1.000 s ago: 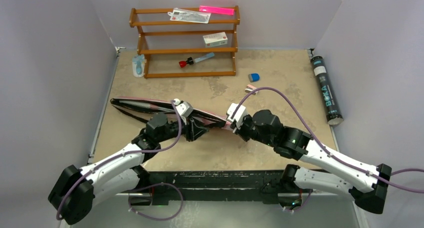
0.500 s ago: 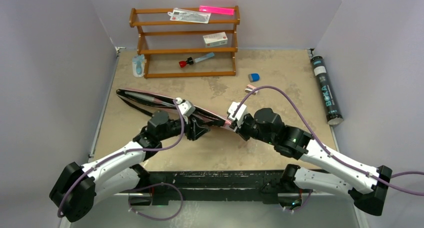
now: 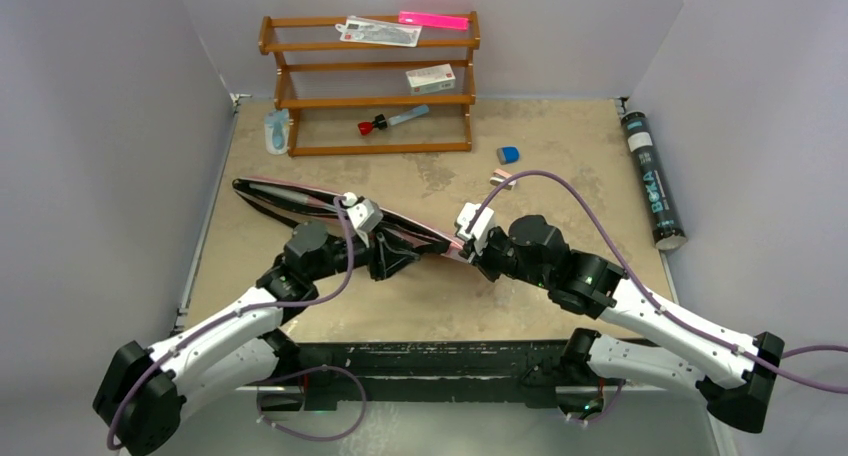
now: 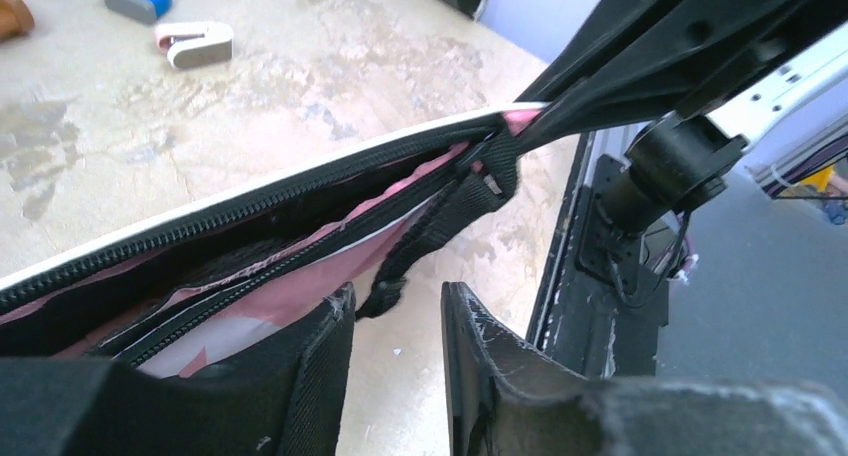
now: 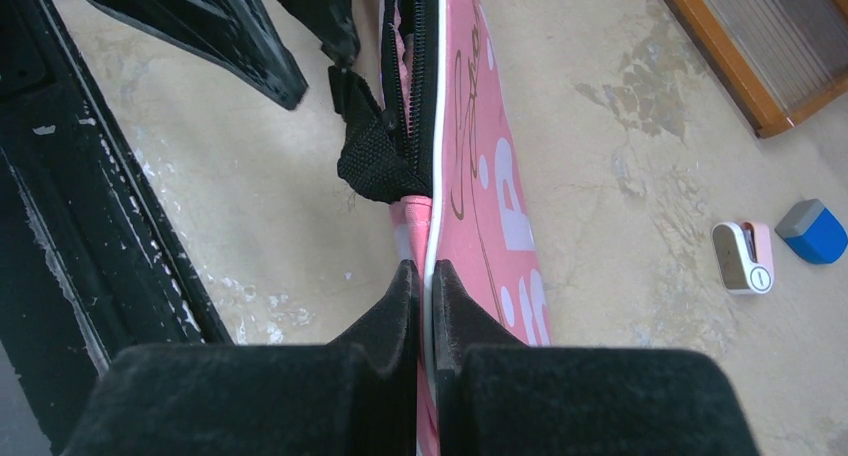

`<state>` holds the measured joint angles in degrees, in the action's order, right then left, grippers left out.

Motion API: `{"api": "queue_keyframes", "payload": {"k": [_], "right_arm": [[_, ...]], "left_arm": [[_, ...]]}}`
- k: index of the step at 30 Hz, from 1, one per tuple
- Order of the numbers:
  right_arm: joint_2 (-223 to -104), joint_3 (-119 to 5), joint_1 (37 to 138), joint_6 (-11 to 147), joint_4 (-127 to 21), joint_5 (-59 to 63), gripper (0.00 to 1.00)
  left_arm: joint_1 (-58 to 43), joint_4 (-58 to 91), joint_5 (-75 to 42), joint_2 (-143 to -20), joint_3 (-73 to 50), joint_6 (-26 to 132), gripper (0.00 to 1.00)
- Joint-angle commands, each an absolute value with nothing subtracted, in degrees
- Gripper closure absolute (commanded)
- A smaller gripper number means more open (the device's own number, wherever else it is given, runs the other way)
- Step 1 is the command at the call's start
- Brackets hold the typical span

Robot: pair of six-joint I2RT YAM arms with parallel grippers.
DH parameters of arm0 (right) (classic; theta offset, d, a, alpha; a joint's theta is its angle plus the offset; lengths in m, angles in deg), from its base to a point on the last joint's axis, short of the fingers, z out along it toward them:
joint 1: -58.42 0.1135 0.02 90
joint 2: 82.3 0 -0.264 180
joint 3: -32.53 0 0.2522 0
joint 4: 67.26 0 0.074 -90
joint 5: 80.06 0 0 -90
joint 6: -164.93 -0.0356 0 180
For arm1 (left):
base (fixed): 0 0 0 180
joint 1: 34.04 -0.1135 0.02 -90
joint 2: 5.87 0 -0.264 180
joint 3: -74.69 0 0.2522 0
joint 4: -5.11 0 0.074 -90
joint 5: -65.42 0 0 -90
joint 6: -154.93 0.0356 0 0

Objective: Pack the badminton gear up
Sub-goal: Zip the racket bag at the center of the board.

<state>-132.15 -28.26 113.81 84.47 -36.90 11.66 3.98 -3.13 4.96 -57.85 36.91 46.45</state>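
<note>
The right gripper point(image 5: 420, 271) is clamped tight on the right end of the pink bag point(image 5: 495, 211). The bag lies slantwise across the middle of the table point(image 3: 560, 146) with its zip gaping. The left gripper point(image 4: 398, 294) sits just to the left, at the bag's near edge, fingers apart, with a black strap point(image 4: 430, 226) dangling just beyond the gap. The black tube point(image 3: 652, 181) lies along the right edge, well apart.

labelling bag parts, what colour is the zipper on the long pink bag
Black zipper on the long pink fabric bag; shows best in the left wrist view.
</note>
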Motion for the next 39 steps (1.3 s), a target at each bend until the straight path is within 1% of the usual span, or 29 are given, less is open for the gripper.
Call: {"api": "queue_keyframes", "payload": {"k": [1,4,5,9,11,13,20,25,30,37,39], "right_arm": [[-130.86,-31.04,113.30,83.54,-40.97,10.55,1.00],[-130.64,-31.06,113.26,83.48,-40.93,10.38,1.00],[-130.72,-31.03,113.13,83.46,-41.00,10.38,1.00],[-130.87,-31.45,113.17,83.28,-40.73,10.04,1.00],[-130.62,-31.54,113.16,83.40,-40.51,10.03,1.00],[-130.32,-31.50,113.12,83.41,-40.49,10.03,1.00],[-129.72,-31.33,113.16,83.43,-40.23,10.03,1.00],[-129.69,-31.33,113.08,83.54,-40.55,10.03,1.00],[-130.29,-31.66,113.03,83.72,-40.67,10.03,1.00],[-131.41,-31.84,113.08,83.64,-41.90,8.78,1.00],[-131.88,-32.13,113.04,83.46,-42.20,8.16,1.00]], "left_arm": [[4.02,-4.33,5.66,-53.03,35.48,43.42,0.65],[4.03,-4.92,6.06,-53.54,35.83,40.45,0.58],[4.05,-4.23,5.02,-53.77,35.54,39.44,0.58],[4.00,1.28,0.04,-54.45,33.54,37.67,0.79],[3.87,3.02,-1.97,-54.35,33.07,37.12,0.93],[3.49,3.55,-4.45,-53.94,33.39,36.32,1.00],[-0.20,2.81,-9.87,-54.35,35.85,36.87,1.00],[-0.83,1.54,-10.72,-59.80,35.26,43.35,1.00],[-0.78,-2.89,1.26,-65.62,33.27,48.67,1.00],[1.22,-16.55,15.97,-70.21,33.92,47.48,1.00],[1.97,-17.32,18.96,-72.59,32.09,47.27,0.95]]}}
